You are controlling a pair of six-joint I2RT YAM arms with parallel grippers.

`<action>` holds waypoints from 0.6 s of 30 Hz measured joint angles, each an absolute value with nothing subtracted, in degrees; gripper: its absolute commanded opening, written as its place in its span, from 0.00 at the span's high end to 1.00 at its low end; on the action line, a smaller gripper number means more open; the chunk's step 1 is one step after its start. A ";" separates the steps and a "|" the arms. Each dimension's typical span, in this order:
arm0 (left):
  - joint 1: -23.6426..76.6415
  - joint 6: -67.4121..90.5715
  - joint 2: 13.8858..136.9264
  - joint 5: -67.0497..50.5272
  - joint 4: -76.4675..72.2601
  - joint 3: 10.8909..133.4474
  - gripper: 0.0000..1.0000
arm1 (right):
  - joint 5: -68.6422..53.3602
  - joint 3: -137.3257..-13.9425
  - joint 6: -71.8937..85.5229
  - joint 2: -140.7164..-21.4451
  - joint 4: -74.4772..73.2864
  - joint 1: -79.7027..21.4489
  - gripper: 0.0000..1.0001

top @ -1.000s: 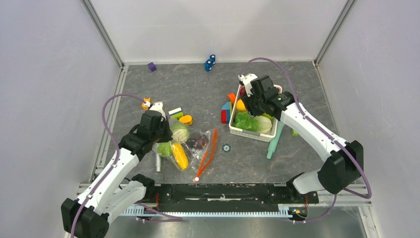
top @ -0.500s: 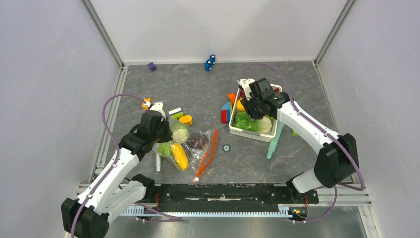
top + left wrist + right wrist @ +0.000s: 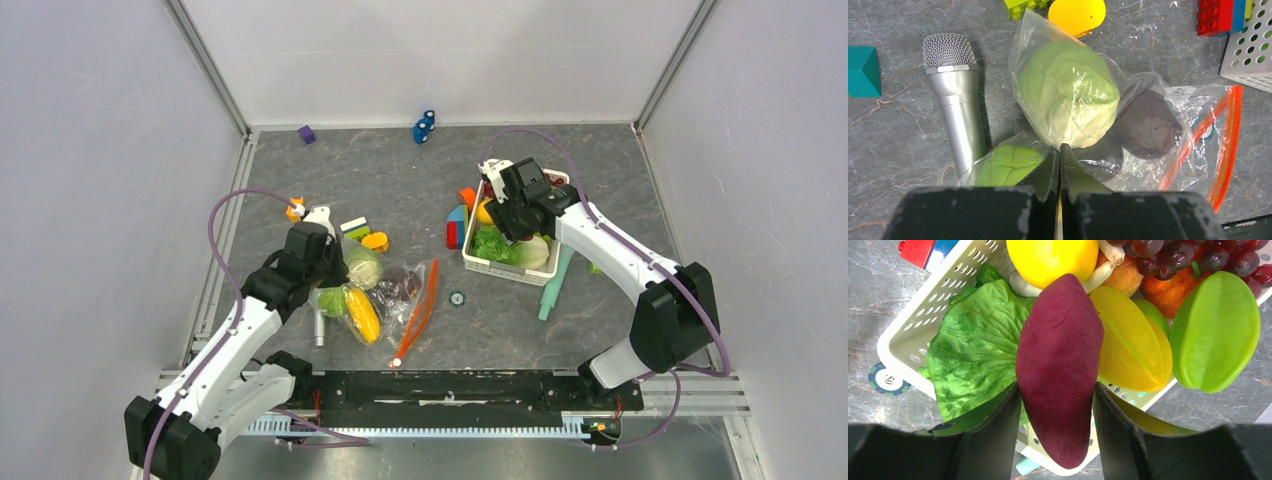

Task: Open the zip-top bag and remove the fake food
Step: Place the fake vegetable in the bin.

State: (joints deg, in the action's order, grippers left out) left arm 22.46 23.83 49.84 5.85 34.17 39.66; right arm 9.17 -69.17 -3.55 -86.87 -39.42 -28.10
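The clear zip-top bag (image 3: 392, 292) lies left of centre, its red-orange zipper strip (image 3: 1228, 145) at its right side. Inside it are a pale green cabbage (image 3: 1068, 95), a round green fruit (image 3: 1005, 165), a dark purple eggplant (image 3: 1150, 125) and a yellow corn cob (image 3: 363, 313). My left gripper (image 3: 1060, 155) is shut, pinching the bag's plastic between the cabbage and the green fruit. My right gripper (image 3: 1057, 405) is opening, with a magenta sweet potato (image 3: 1060, 365) between its fingers over the white basket (image 3: 913, 335).
The basket holds lettuce (image 3: 978, 350), a lemon (image 3: 1053, 257), grapes (image 3: 1188, 255) and yellow and green starfruit (image 3: 1215, 330). A silver microphone (image 3: 955, 95) lies left of the bag. Building blocks (image 3: 458, 225) lie left of the basket, and a poker chip (image 3: 457, 298) in front.
My right gripper has moved slightly down over the basket with the sweet potato in it. The left arm and the bag have not moved.
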 measured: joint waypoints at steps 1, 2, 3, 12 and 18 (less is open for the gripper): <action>22.46 23.83 49.89 5.85 34.17 39.66 0.98 | 9.21 -69.17 -3.57 -86.87 -39.42 -28.10 0.36; 22.46 23.81 49.91 5.85 34.17 39.66 0.98 | 9.26 -69.17 -3.64 -86.87 -39.42 -28.10 0.35; 22.46 23.83 49.93 5.82 34.17 39.66 0.98 | 9.30 -69.17 -3.73 -86.87 -39.42 -28.10 0.34; 22.46 23.81 49.98 5.69 34.17 39.66 0.98 | 9.45 -69.19 -3.97 -86.67 -39.46 -28.10 0.28; 22.46 23.81 49.98 5.63 34.17 39.66 0.98 | 9.76 -69.47 -3.99 -85.01 -39.70 -28.10 0.29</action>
State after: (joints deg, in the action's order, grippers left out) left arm 22.46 23.81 49.98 5.63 34.17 39.66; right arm 9.76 -69.47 -3.99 -85.01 -39.70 -28.10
